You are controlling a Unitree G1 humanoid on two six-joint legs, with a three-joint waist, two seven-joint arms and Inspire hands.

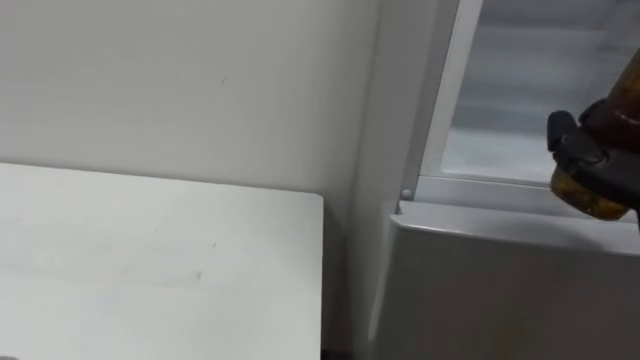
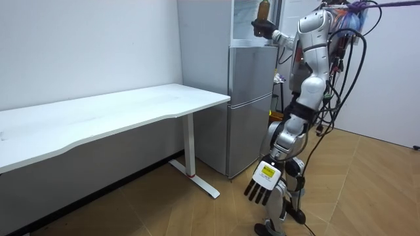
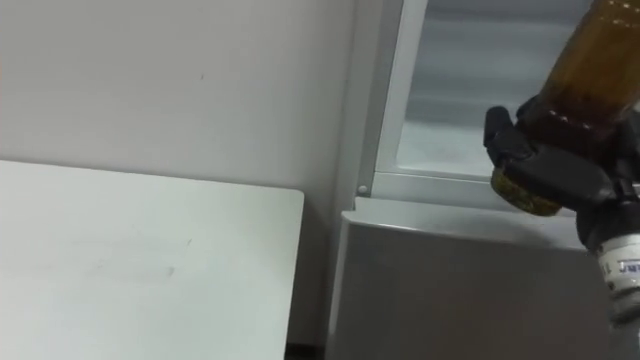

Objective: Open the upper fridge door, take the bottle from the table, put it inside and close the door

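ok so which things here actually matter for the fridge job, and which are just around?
Job:
- brown glass bottle
- right robot hand, curled round the bottle
- open upper compartment of the silver fridge

Just around:
- long white-topped table beside the fridge
- left robot hand, hanging open at the robot's side

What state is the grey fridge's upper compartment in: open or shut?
Open: the grey fridge's upper compartment shows its pale interior, and the right hand holds the brown bottle at its opening.
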